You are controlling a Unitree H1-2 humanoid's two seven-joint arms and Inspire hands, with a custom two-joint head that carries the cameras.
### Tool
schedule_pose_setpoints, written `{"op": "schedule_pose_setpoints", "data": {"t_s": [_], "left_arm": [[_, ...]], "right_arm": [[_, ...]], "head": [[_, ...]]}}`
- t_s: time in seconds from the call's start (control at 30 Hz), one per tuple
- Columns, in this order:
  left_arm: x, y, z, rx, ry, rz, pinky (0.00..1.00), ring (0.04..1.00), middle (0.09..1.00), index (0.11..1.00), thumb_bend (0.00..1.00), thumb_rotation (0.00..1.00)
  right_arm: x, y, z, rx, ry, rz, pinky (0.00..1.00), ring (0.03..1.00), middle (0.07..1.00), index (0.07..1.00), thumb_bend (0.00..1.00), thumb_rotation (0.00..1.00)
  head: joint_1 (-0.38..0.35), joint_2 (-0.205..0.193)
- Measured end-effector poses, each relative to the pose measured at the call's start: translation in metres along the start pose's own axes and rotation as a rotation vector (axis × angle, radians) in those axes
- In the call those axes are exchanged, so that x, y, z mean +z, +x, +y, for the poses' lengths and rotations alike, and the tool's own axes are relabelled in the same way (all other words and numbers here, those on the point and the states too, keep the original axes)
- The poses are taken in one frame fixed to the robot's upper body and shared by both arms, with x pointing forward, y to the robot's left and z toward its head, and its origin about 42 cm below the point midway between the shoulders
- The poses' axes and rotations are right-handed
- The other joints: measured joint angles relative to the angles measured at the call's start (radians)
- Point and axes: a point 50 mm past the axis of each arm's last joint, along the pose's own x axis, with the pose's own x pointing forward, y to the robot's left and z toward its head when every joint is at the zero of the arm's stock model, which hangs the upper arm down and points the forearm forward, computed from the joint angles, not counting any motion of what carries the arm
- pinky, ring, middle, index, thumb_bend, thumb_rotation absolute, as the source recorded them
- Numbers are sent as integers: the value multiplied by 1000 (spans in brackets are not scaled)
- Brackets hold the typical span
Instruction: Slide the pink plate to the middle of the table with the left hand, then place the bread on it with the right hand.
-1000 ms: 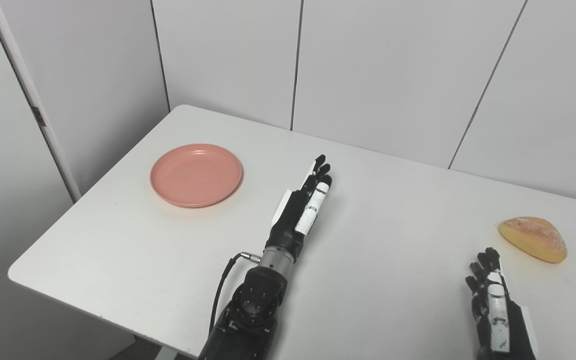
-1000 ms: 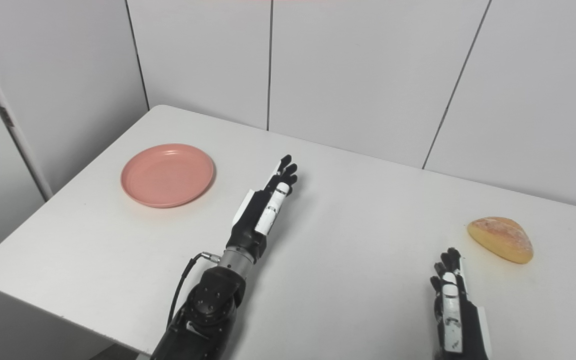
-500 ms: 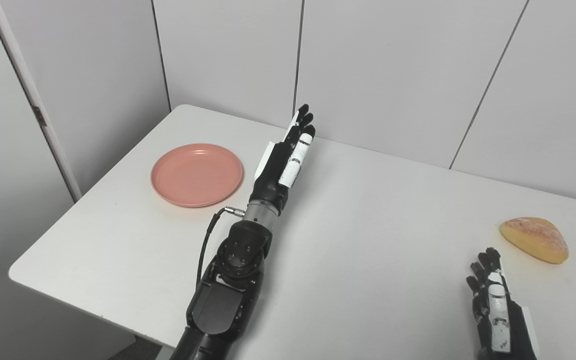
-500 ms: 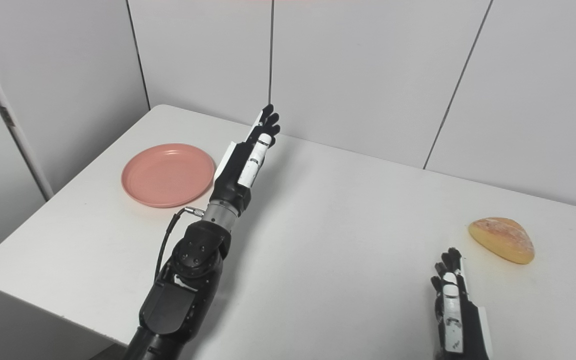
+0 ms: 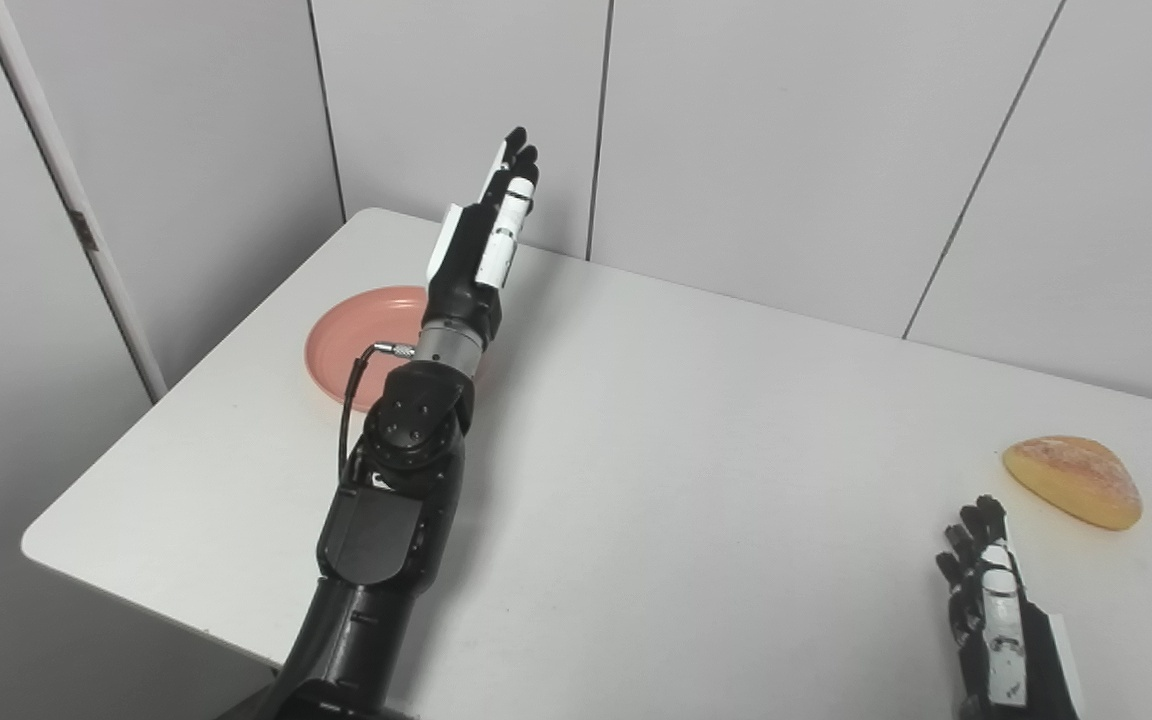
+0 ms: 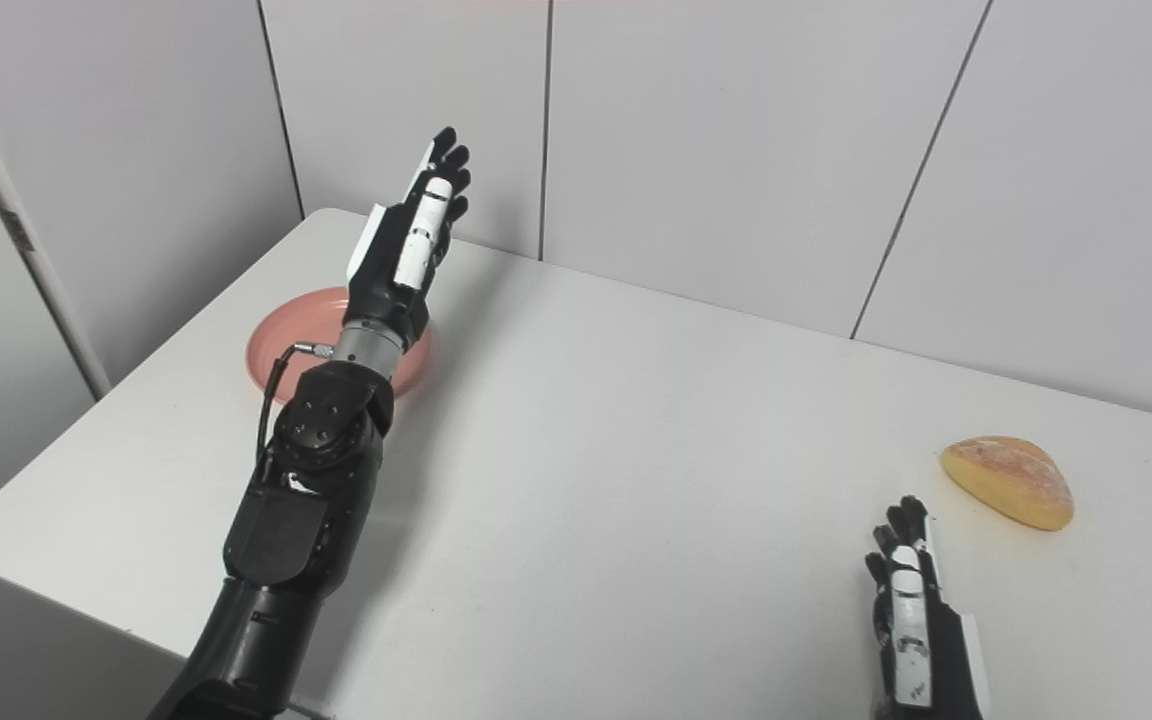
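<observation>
Your left robot hand (image 5: 481, 240) hovers released, fingers extended, above the pink plate (image 5: 356, 340) at the table's (image 5: 686, 450) left. Right robot hand (image 6: 911, 625) rests released near the bread (image 6: 1008, 482).

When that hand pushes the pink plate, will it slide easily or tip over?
The pink plate looks shallow and flat-bottomed, so tipping seems unlikely. The white table looks smooth, so it should probably slide easily. It looks like light plastic, so a hard shove from the left hand might send it too far.
</observation>
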Motion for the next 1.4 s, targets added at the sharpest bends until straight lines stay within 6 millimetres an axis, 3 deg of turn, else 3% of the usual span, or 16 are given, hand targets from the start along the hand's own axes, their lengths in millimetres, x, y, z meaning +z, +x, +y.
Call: {"op": "schedule_pose_setpoints", "data": {"t_s": [0.3, 0.4, 0.7, 1.0, 1.4], "left_arm": [[3, 4, 32, 76, 30, 13, 987, 966, 973, 972, 411, 1000], [4, 5, 47, 110, 19, 18, 999, 996, 988, 991, 407, 1000], [-14, 11, 89, 196, 6, 94, 976, 958, 966, 975, 392, 1000], [-36, 11, 118, 252, 12, 155, 944, 947, 951, 957, 400, 1000], [-39, 10, 149, 307, -20, 166, 945, 940, 934, 935, 398, 1000]], "right_arm": [[0, 1, -2, 3, 4, 0, 1000, 1000, 1000, 1000, 165, 1000], [0, 2, -2, 2, 2, 1, 1000, 1000, 1000, 1000, 161, 1000], [0, 2, -4, 6, 8, 1, 1000, 1000, 1000, 1000, 167, 1000], [0, 2, -5, -3, 13, 0, 1000, 1000, 1000, 1000, 167, 1000], [0, 3, -7, 11, 15, 1, 1000, 1000, 1000, 1000, 170, 1000]], "head": [[5, -2], [6, -3], [14, -3], [23, -5], [29, -3]]}}
